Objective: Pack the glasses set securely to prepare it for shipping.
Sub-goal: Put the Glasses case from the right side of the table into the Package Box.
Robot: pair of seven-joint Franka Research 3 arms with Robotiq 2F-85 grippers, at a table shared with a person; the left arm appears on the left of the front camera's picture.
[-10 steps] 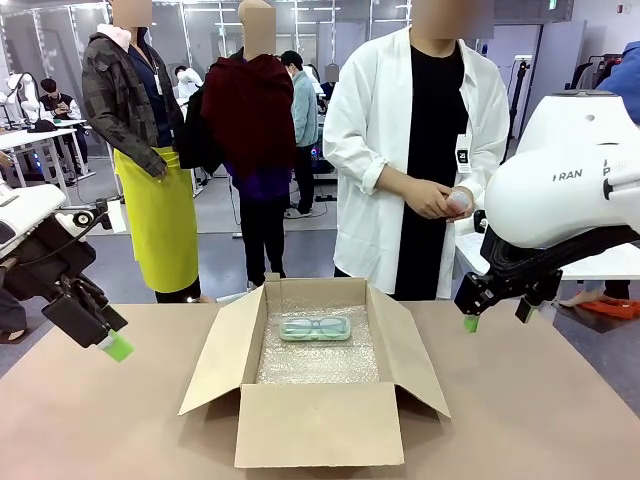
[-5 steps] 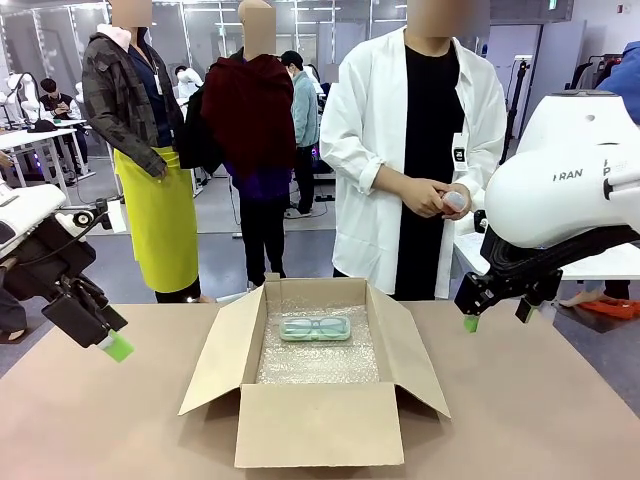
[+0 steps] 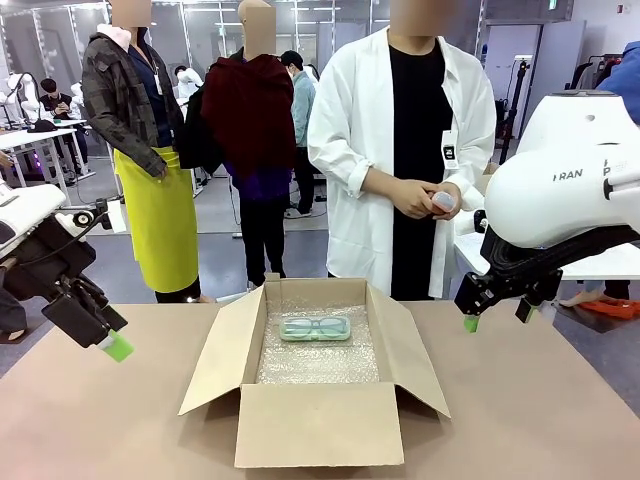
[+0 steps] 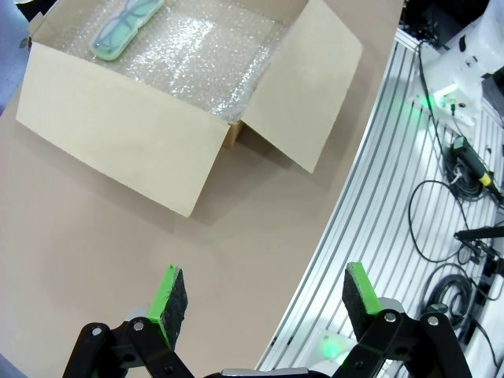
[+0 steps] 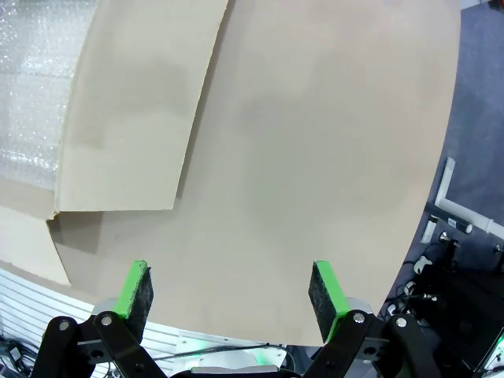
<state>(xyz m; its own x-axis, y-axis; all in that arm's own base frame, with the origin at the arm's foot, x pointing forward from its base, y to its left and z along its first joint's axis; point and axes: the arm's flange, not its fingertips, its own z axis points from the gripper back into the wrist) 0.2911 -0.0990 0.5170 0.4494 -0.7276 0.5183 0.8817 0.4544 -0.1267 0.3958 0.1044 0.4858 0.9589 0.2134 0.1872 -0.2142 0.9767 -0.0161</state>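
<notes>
Open cardboard box [image 3: 318, 370] sits mid-bench, flaps splayed out L, R and near, inside lined w/ bubble wrap [image 3: 320, 365]. Mint-green case [image 3: 315, 328] lies flat on the wrap toward the far end of the box, long side across, glasses visible thru it. Left claw [image 3: 110, 345] hangs over the bench [image 3: 540, 420] at the left, well apart from the box, tilted down toward the right, gripping nothing. Its wrist cam has both green pads wide apart w/ bare bench between them, left claw [image 4: 264, 298] open, and the box [image 4: 134, 142] farther off w/ the mint-green case [image 4: 126, 27] on the bubble wrap [image 4: 197, 55]. The bench edge and a ribbed metal frame w/ cables [image 4: 409, 205] run down that view's right side. Right claw [image 3: 497, 316] hangs above the bench's far-right part, just right of the box's right flap, pads down, not touching anything. Right wrist cam: right claw [image 5: 231, 290] open wide, empty, bench [image 5: 315, 157] below, a box flap [image 5: 142, 102] and a strip of bubble wrap [image 5: 31, 79] at upper left. Person [image 3: 400, 130] in white coat stands at the far side behind the box, both hands [image 3: 420, 195] together at waist height around a small pale pinkish thing [image 3: 443, 201], too small to tell what it is.
</notes>
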